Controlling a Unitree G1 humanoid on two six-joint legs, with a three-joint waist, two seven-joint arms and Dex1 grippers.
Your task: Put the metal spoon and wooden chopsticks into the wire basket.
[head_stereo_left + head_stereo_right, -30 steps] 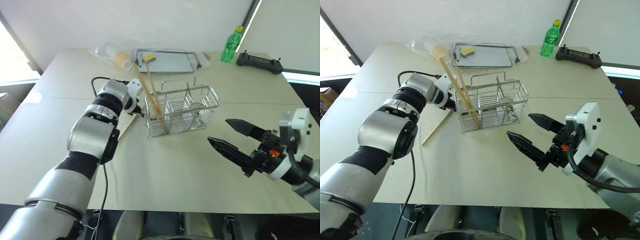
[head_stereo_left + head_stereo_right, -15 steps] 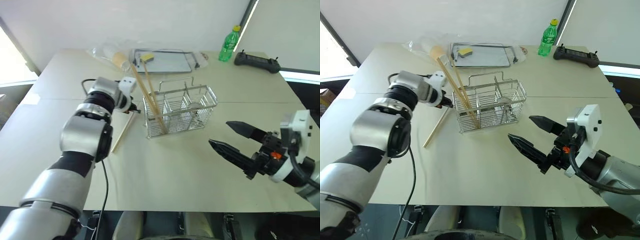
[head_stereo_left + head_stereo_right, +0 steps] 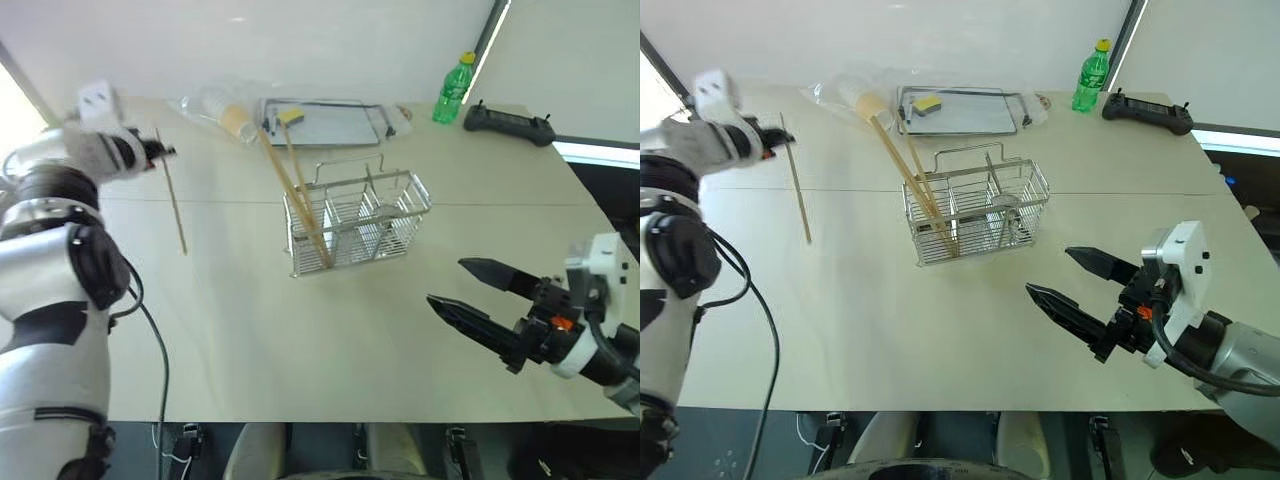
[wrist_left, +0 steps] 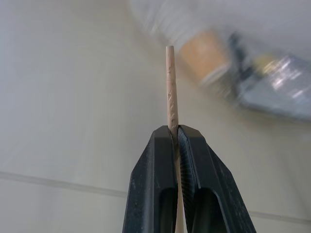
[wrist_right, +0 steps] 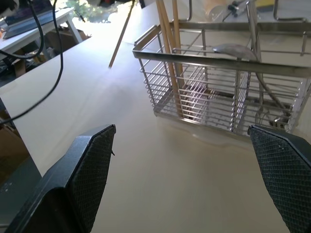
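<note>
Left wrist view: left pincer [image 4: 175,141] clamps one wooden chopstick [image 4: 171,92] (right pincer [image 3: 476,291] agape).

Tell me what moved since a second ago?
The left gripper, shut on a chopstick, lifted it off the table and swung it up and away from the wire basket. The basket, its three chopsticks and the open right gripper stayed put.

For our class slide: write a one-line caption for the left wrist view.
Left gripper shut on one wooden chopstick, held above the table.
</note>
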